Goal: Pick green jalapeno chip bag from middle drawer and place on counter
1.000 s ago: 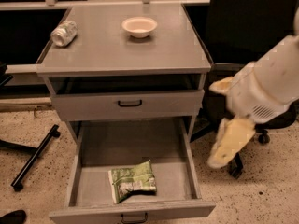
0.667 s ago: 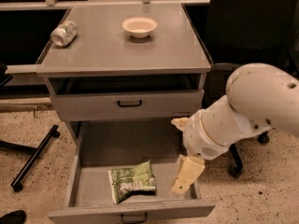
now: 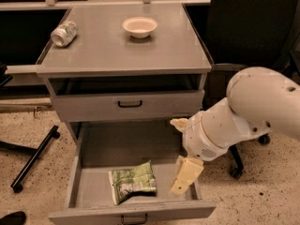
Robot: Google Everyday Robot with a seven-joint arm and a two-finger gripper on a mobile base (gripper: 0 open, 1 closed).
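Fingers [image 3: 187,172] of my gripper [image 3: 180,159] hang spread inside the middle drawer [image 3: 89,191], just right of the green jalapeno chip bag [image 3: 132,182], ready to straddle it.

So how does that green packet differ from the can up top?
The green jalapeno chip bag lies in the open middle drawer; the can lies on its side on the counter. The bag is green-white and flat; the can is silvery and round. The claw hangs beside the bag, far from the can. Neither is being held.
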